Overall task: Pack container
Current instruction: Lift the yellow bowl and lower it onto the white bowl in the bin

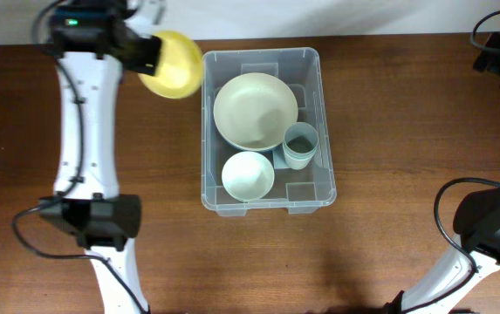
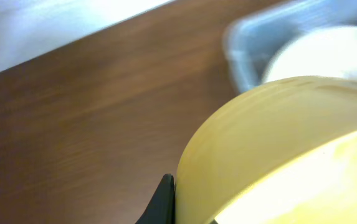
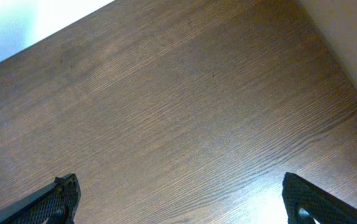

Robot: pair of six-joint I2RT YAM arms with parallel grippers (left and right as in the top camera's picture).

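Observation:
The container is a large clear plastic tub in the middle of the table. It holds a big cream bowl, a small pale bowl and a grey-blue cup. My left gripper is shut on a yellow bowl and holds it tilted in the air just left of the tub's far left corner. In the left wrist view the yellow bowl fills the lower right, with the tub's corner behind it. My right gripper is open and empty over bare wood at the far right.
The wooden table ends at a white wall along the far side. The left arm stretches along the left side of the table. The right arm's base sits at the near right.

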